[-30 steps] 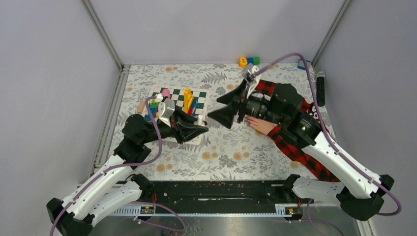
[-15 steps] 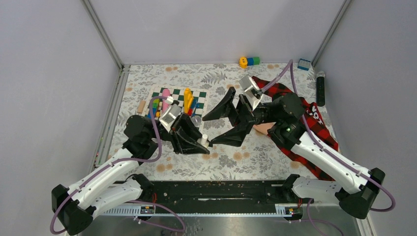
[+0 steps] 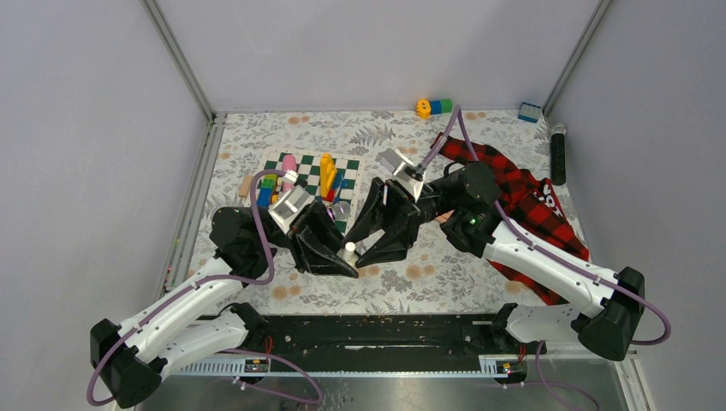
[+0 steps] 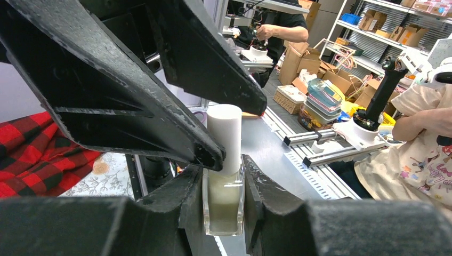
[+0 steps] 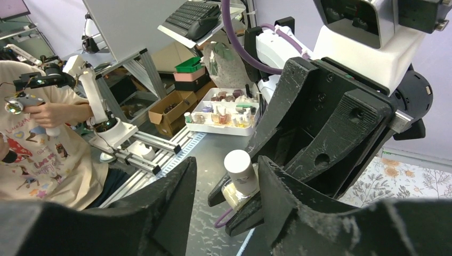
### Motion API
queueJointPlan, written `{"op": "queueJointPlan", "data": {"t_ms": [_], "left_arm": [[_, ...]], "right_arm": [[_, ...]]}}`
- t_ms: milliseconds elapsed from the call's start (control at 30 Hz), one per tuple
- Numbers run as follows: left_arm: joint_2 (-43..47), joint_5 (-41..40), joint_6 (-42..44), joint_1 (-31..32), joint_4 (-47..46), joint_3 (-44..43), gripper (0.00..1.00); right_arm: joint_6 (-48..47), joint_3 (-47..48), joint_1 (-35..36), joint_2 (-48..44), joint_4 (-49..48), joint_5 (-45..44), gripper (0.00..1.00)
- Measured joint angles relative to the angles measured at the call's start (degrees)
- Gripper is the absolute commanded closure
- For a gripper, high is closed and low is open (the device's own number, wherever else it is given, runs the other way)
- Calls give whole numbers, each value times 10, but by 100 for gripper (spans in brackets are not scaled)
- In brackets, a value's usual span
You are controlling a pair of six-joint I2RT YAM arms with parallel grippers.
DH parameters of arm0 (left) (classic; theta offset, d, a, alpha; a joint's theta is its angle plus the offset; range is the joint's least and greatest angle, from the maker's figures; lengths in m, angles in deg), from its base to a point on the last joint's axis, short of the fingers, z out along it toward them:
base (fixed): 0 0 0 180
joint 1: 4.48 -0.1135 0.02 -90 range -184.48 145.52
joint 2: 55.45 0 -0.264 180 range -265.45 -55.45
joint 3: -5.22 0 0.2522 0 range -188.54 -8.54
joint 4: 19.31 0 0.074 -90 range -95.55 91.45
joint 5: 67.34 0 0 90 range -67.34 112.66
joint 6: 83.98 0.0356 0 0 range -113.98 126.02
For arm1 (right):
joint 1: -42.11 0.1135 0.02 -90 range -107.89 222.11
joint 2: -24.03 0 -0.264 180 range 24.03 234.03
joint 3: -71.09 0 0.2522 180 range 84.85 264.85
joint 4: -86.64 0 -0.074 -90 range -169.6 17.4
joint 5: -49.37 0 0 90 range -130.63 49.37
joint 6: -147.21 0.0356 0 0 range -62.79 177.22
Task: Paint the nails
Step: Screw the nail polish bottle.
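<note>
Right fingers [image 3: 370, 216] swung over, parted around the white-capped pale polish bottle [image 4: 224, 202] clamped by left fingers [image 4: 160, 224].

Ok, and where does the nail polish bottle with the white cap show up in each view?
Top external: polish bottle just left of centre, only a small white cap showing.
Left wrist: bottom centre, upright, cap on top.
Right wrist: centre, seen from slightly above the cap.
Shared landmark: floral tablecloth.
</note>
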Motion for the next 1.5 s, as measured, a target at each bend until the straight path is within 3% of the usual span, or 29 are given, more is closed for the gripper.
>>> {"op": "queueJointPlan", "data": {"t_ms": [167,333,367,533,833,1233,1500], "left_arm": [[0,1,-6,0,-9,0,100],[0,2,-11,3,-12,0,100],[0,0,-11,3,-10,0,100],[14,-8,23,2,35,0,100],[77,-109,171,-15,235,-5,100],[118,-353,259,-16,409,-6,100],[108,-533,298,-15,491,-6,100]], "right_arm": [[3,13,6,16,3,5,63],[-6,23,9,25,12,5,98],[-13,25,9,27,16,4,100],[-62,35,9,22,80,-8,100],[-175,70,12,-5,289,-118,100],[-182,106,11,19,410,-301,100],[-181,170,40,68,532,-506,100]]}}
